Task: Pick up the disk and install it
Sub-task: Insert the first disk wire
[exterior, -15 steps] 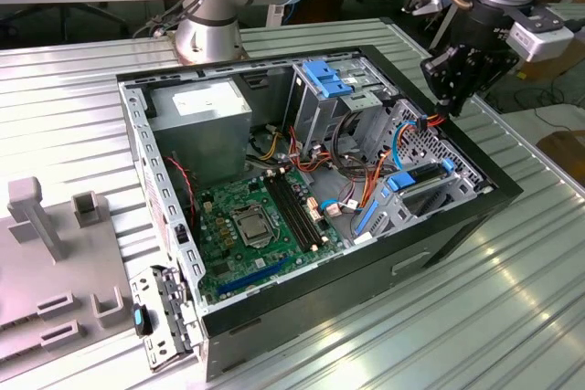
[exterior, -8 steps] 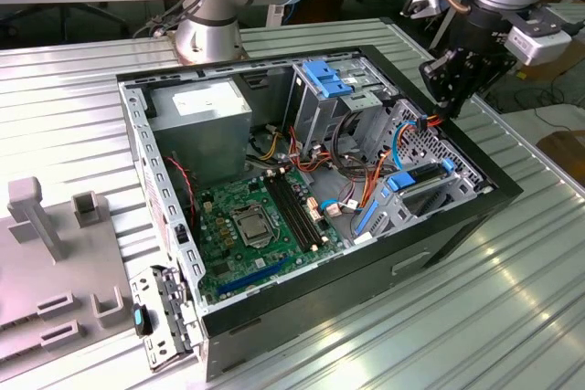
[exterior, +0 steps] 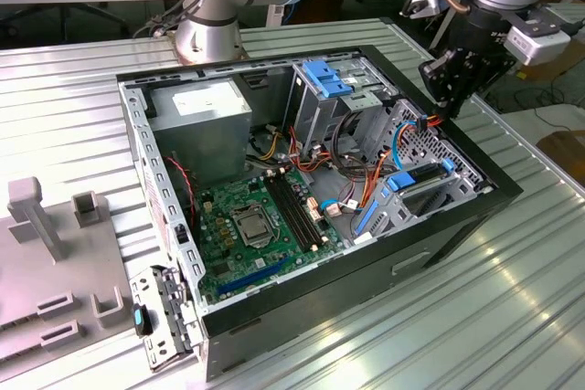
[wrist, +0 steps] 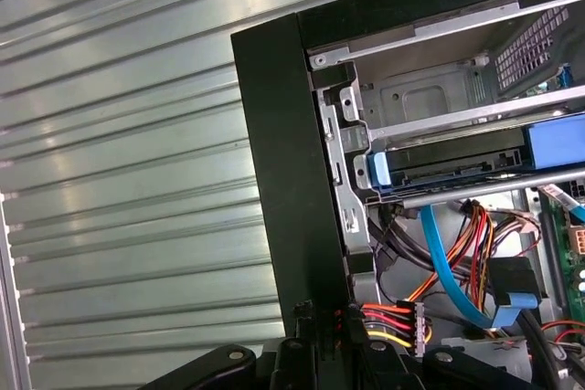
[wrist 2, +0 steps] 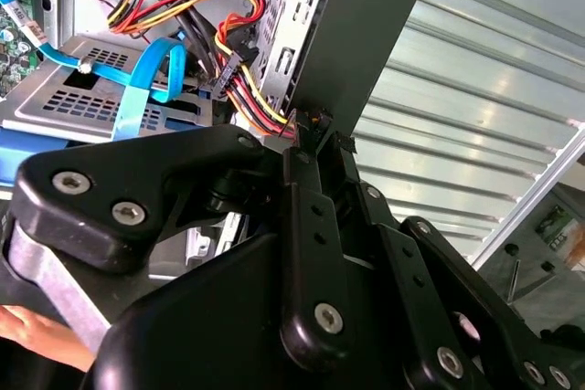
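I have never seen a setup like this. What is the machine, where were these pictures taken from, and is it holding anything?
The machine is a robot arm with a black gripper at its end. The exterior view comes from a camera standing apart: it shows an open computer case lying on a ribbed metal table, with grey holders at the exterior view's left. The gripper hangs over the case's edge at the exterior view's right. The two wrist views come from cameras riding on the arm, so they look past the gripper into the case. In the first wrist view the disk, a dark drive in a bright blue frame, sits in a metal bay, and red, yellow and black cables run close to the gripper. I cannot tell whether the gripper holds anything.
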Controlling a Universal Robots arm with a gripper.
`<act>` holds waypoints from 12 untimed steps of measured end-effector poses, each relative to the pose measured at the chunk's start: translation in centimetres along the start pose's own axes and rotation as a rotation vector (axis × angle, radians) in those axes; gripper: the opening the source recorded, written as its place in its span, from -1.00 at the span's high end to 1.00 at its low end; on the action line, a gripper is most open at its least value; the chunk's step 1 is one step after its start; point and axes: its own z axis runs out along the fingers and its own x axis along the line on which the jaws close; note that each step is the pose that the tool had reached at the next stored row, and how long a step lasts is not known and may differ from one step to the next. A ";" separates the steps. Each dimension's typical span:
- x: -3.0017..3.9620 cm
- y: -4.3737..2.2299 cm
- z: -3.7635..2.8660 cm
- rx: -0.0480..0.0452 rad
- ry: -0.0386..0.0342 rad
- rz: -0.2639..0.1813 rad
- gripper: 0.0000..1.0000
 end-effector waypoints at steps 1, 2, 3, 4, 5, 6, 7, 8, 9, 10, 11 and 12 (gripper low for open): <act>0.00 -0.01 0.00 0.0017 0.0000 -0.008 0.50; 0.00 -0.01 0.00 0.0020 0.0001 -0.009 0.50; 0.00 0.00 0.00 0.0021 0.0000 -0.009 0.50; 0.00 0.00 0.01 0.0020 0.0000 -0.009 0.50; -0.02 0.00 0.06 0.0021 0.0000 -0.009 0.50; -0.02 0.00 0.08 0.0020 0.0001 -0.009 0.50; -0.02 0.00 0.09 0.0020 0.0001 -0.009 0.50; -0.03 0.00 0.11 0.0019 0.0001 -0.009 0.53; -0.03 0.00 0.12 0.0019 0.0001 -0.009 0.67; -0.03 0.00 0.14 0.0020 0.0001 -0.009 0.67; -0.03 0.00 0.14 0.0019 0.0001 -0.009 0.67; -0.03 0.00 0.14 0.0020 0.0001 -0.009 0.67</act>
